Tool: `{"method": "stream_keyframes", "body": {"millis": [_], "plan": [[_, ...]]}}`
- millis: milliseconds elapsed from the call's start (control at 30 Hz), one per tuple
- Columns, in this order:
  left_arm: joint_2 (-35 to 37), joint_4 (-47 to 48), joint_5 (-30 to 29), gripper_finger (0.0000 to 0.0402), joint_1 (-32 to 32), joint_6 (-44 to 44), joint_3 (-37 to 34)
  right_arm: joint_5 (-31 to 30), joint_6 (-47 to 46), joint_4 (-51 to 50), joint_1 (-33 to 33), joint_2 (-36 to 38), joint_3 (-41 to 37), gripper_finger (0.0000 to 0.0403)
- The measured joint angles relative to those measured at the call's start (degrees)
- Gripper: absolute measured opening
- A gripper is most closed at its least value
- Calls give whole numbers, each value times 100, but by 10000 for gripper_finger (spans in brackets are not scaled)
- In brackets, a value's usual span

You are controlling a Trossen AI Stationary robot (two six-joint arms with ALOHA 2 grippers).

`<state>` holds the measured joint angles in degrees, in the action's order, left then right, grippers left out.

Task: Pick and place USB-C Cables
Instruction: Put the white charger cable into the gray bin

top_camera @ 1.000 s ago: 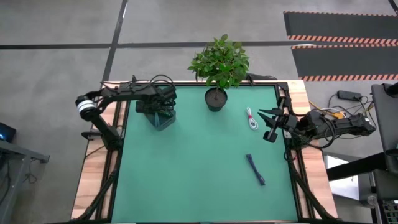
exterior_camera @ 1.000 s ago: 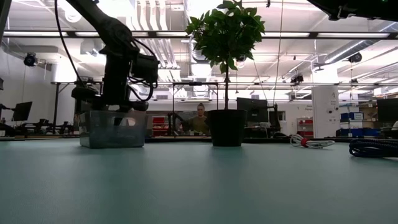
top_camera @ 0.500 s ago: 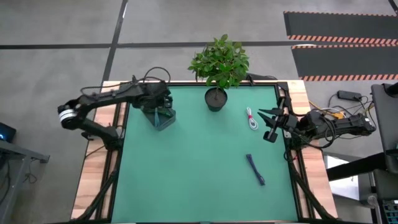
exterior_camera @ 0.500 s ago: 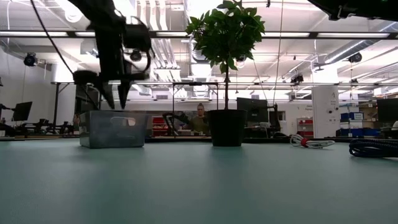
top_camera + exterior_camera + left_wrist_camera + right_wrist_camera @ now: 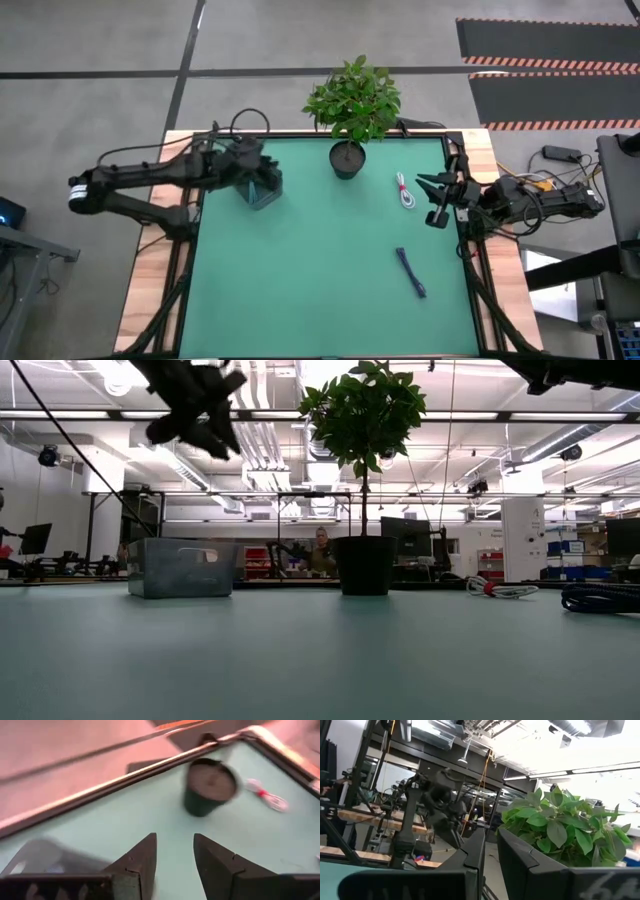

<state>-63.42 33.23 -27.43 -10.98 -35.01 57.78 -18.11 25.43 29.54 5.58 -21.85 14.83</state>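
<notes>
The white-and-red cable (image 5: 404, 190) lies on the green mat near the table's far right, also seen in the low view (image 5: 500, 590) and the left wrist view (image 5: 267, 799). The dark blue-purple cable (image 5: 410, 272) lies nearer the right edge (image 5: 600, 597). No teal or green cable shows plainly. The grey mesh basket (image 5: 268, 192) stands at the far left (image 5: 180, 567). My left gripper (image 5: 262, 178) hangs open and empty high above the basket (image 5: 200, 420), fingers apart in its wrist view (image 5: 175, 837). My right gripper (image 5: 428, 200) waits open at the right edge, just right of the white-and-red cable (image 5: 491, 831).
A potted plant (image 5: 347, 160) stands at the middle of the far edge, between basket and cables (image 5: 364, 565). Bare green mat (image 5: 320, 280) stretches across the table's middle and near side. A raised black frame (image 5: 190, 260) borders the mat.
My left gripper has risen out of the basket to well above it, tipping its fingers up from pointing straight down, while the left arm has drawn back toward the table's left. The basket has stayed where it was.
</notes>
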Motion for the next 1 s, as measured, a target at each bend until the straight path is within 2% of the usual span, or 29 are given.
{"method": "stream_keyframes", "body": {"millis": [200,333,433,600,800,1000], "plan": [[-129,-653,1,114,859,1190,-13,0,-393,122,2,-2,0,43],[-241,-1095,-5,114,1423,1768,-13,0,-995,-38,1,-35,1,43],[-291,-1324,-4,114,1832,2278,-18,4,-1702,-615,1,-39,1,43],[-297,-1906,-8,114,2342,2858,-98,7,-3127,-2126,2,-44,0,43],[-188,-3554,-4,114,2662,3867,-823,-273,-4478,-2778,2,-157,0,43],[-28,-5006,-12,114,2608,4381,-1706,-850,-4947,-2733,0,-528,0,43]]}}
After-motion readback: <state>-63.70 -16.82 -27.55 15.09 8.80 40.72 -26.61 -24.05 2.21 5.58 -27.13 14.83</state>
